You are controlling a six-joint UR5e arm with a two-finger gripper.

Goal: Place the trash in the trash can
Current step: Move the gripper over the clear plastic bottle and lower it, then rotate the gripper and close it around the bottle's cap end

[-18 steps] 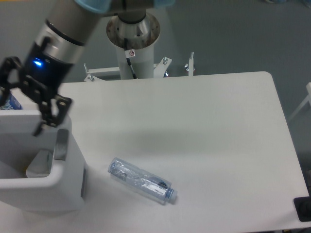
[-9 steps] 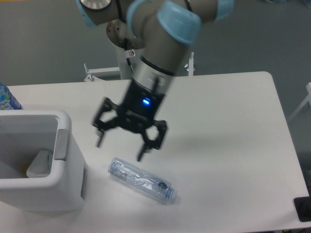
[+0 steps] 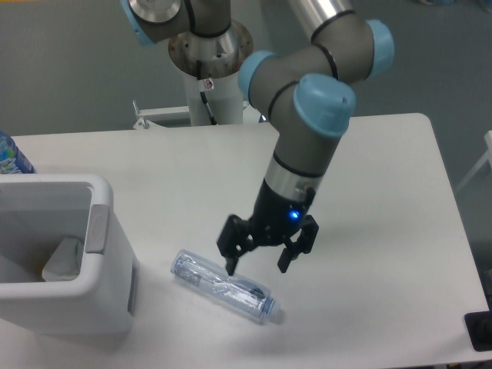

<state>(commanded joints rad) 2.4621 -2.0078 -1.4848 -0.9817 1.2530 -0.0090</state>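
On the white counter point(image 3: 369, 154), near its front edge, the crushed clear bottle point(image 3: 223, 287) is lying on its side, its pale blue cap point(image 3: 270, 307) pointing toward the lower right and its base angled toward the trash can point(image 3: 100, 284). That bin is sitting at the left edge of the counter, just beside the bottle's base but not touching it. A crumpled white sheet point(image 3: 63, 257) is resting inside the bin, so by the look of things the bottle and a blue item behind the bin are waiting to be moved.

Being thin, dented plastic and apparently empty, the bottle is probably very light and springy, and it is likely to be slick and to roll or squirt sideways if pinched off-centre. A grip across the middle of the body, square to its long axis, is looking the safest; the cap end is stiffer but narrower and easier to miss.

Reaching down from the base behind the counter, the arm is bending at the elbow above the middle of the counter and pointing its wrist down and toward the front left. Its end effector point(image 3: 257, 265) is hanging well above the bottle's midsection, fingers point(image 3: 231, 264) spread wide and holding nothing.
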